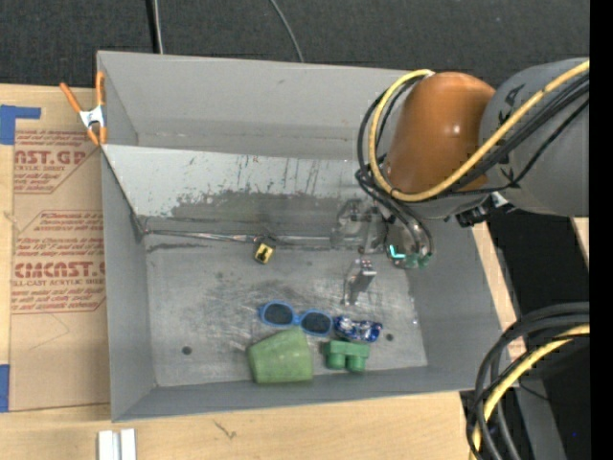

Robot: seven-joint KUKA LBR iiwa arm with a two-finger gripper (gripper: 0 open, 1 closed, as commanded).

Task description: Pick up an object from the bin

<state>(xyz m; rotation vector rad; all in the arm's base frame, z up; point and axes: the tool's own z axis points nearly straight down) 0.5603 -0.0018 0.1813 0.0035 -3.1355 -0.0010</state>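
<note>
My gripper (360, 290) hangs over the right half of the bin floor, just above the things along the front wall. Nearest to it, just below, lies a small blue and white crumpled thing (360, 331). To the left of that lies a pair of blue sunglasses (291, 316). A small green toy piece (345, 355) sits against the front wall, below the blue and white thing. Nothing shows in the gripper.
A larger pale green block (281, 359) rests at the front wall, left of the small green piece. A tiny yellow and black thing (262, 252) lies alone near the back wall. The arm with its orange cover looms over the bin's right side.
</note>
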